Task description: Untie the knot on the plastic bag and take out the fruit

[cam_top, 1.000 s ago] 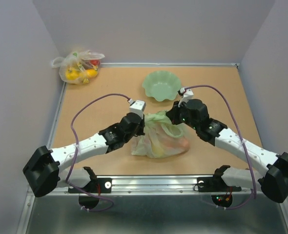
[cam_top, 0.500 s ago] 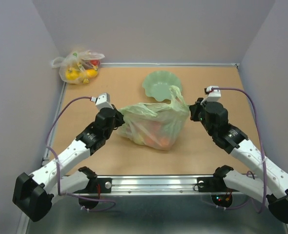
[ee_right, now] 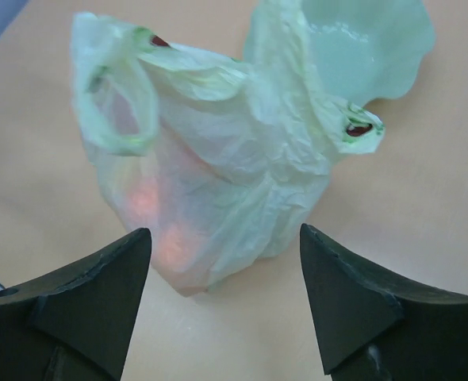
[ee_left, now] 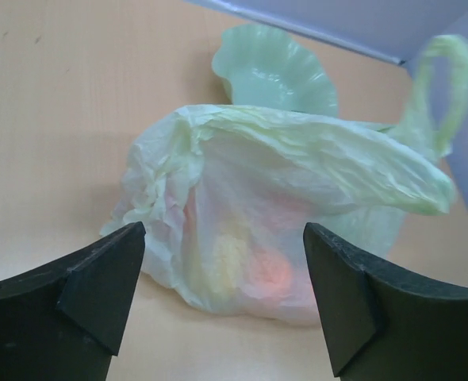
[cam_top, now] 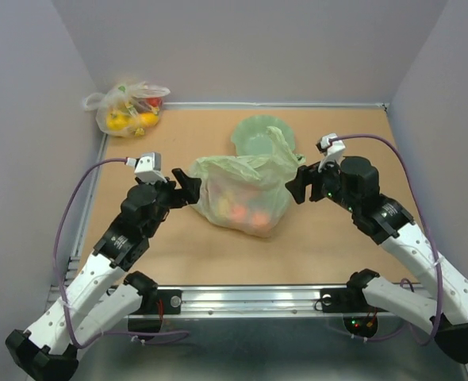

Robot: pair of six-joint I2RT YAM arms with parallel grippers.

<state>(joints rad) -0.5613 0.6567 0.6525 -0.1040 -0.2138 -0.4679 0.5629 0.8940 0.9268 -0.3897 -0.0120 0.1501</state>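
Plastic bag [cam_top: 242,194] now released: left tool [cam_top: 188,187] and right tool [cam_top: 296,184] opened.

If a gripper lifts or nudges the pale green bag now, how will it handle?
Likely floppy: the plastic bag is thin crinkled film, slumped on the table. Probably bottom-heavy: the fruit shows as orange blobs low inside, so it should sag there if lifted by a handle loop. Pushed, the round fruit may roll and shift it.

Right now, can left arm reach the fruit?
Probably not yet: left gripper stands open beside the plastic bag, but the fruit lies behind its film and the mouth looks slumped shut.
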